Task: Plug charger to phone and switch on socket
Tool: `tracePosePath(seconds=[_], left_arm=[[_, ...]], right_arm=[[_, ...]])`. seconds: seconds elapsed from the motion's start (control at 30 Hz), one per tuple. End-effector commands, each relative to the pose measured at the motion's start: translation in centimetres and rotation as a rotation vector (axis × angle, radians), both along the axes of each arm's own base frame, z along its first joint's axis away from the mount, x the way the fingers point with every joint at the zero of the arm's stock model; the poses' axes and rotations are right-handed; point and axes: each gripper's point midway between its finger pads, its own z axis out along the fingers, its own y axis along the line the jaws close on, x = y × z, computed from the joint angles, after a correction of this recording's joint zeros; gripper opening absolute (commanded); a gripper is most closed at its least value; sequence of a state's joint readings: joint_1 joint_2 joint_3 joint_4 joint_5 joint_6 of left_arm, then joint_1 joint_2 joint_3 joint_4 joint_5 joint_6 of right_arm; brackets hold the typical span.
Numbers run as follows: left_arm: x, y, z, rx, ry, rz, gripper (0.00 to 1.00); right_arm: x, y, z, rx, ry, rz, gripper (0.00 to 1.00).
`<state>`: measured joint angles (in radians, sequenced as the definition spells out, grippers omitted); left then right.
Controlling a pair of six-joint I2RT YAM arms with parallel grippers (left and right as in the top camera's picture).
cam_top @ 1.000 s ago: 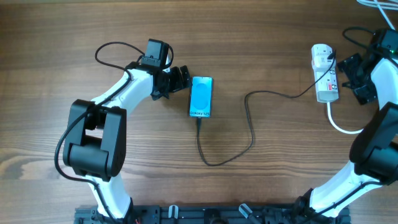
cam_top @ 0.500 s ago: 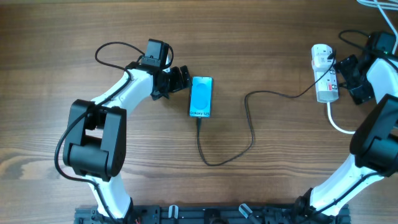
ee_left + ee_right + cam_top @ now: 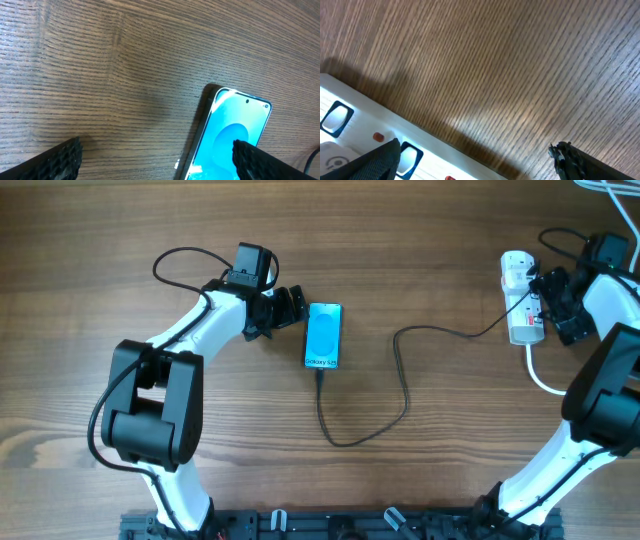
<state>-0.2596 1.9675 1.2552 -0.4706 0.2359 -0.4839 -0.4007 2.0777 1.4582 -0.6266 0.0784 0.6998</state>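
Two arms, same build.
- Left arm (image 3: 150, 405): white tubular link nearest the base rail, large black rounded joint housing beyond it, then another white link, black wrist parts farthest from the rail.
- A black camera block (image 3: 250, 260) sits at the far end, with a thin black cable (image 3: 185, 250) looping off it.
- Right arm (image 3: 605, 410): same black housing, white links, black wrist.
- Left jaws and right jaws: black all over.
- Pads (image 3: 55, 160) up close: matte black, fine knurled grid. Right pads (image 3: 580, 160) alike.
- Base rail: black, small fittings along it.
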Motion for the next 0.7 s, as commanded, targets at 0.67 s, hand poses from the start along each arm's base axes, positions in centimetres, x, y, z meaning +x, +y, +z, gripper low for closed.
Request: tracePosePath(seconds=[0.67], left_arm=[[-0.1,0.1,-0.6,0.006,0.011,-0.003,1.00]], right_arm=[[-0.6,1.4,-1.7,0.056,0.039,0.015,1.00]])
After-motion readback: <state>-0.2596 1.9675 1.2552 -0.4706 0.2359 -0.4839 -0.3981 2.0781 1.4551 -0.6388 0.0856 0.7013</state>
